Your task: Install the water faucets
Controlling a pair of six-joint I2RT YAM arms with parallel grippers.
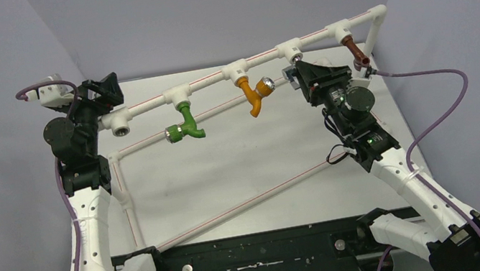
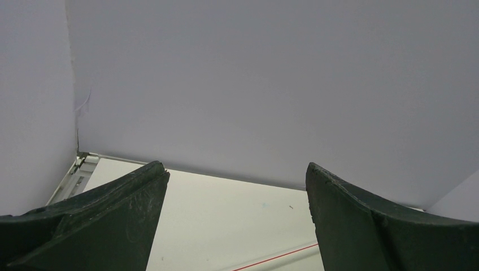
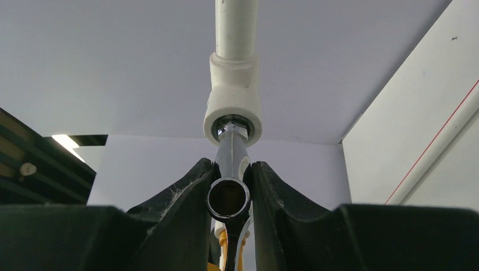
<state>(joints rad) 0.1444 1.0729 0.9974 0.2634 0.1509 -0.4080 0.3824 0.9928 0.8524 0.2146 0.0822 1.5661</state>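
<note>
The chrome water faucet point(image 3: 228, 148) sits between my right gripper's point(image 3: 231, 165) fingers, which are shut on it. Its upper end is in the mouth of a white tee fitting point(image 3: 233, 107) on the pipe, and its round spout opening faces the camera. In the top view the right gripper point(image 1: 298, 72) is under the fourth tee point(image 1: 289, 49) and hides most of the faucet point(image 1: 297, 59). My left gripper point(image 1: 103, 91) is open and empty at the back left, above the open tee fitting point(image 1: 120, 122). In the left wrist view its fingers point(image 2: 130, 209) frame only wall, table and a bit of red-striped pipe.
A white pipe frame point(image 1: 235, 213) with red stripes lies on the table. A green faucet point(image 1: 185, 127), an orange faucet point(image 1: 251, 97) and a brown faucet point(image 1: 355, 51) hang from tees on the back pipe. Grey walls close in at the back and both sides.
</note>
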